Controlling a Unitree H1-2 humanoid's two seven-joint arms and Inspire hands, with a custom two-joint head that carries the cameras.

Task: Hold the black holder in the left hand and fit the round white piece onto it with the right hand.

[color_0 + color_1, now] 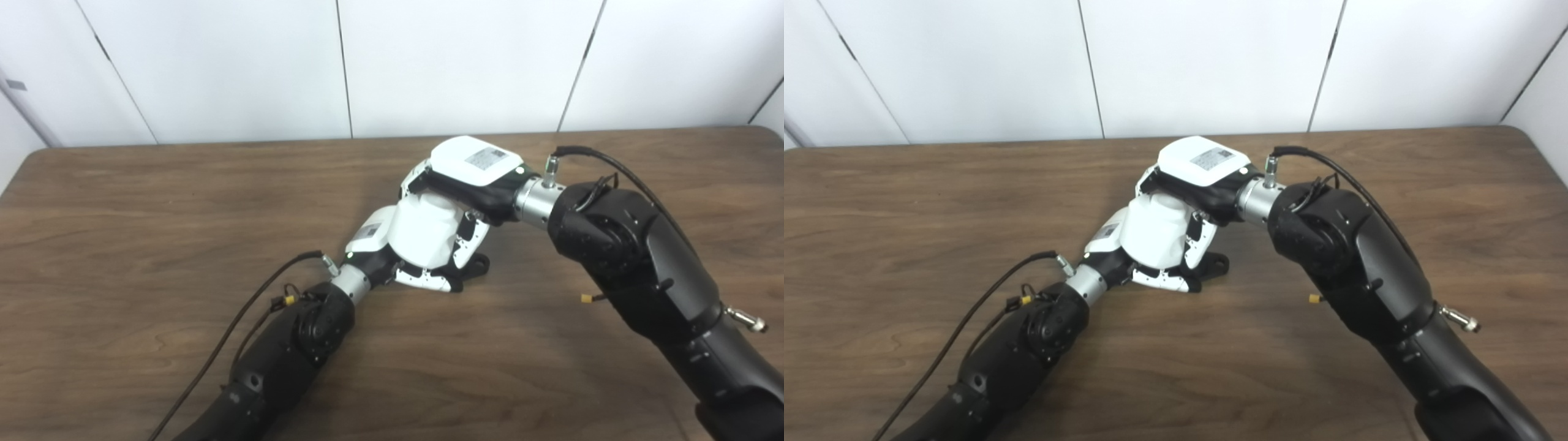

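At table centre: left hand grips black holder; right hand grasp unclear; labels unreadable.

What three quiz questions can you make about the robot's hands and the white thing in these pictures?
1. True or false: the round white piece lies alone on the table, far from both hands.
2. Which hand comes down onto the white piece from above? A) the left hand B) the right hand C) neither
3. Fill in: the small part of the black holder that shows pokes out just ____ the left hand's fingers, low by the table.

Key
1. False: it sits between the two hands.
2. B: the right hand is over its top, while the left hand is at its lower side.
3. Beside. Most of the holder is hidden.
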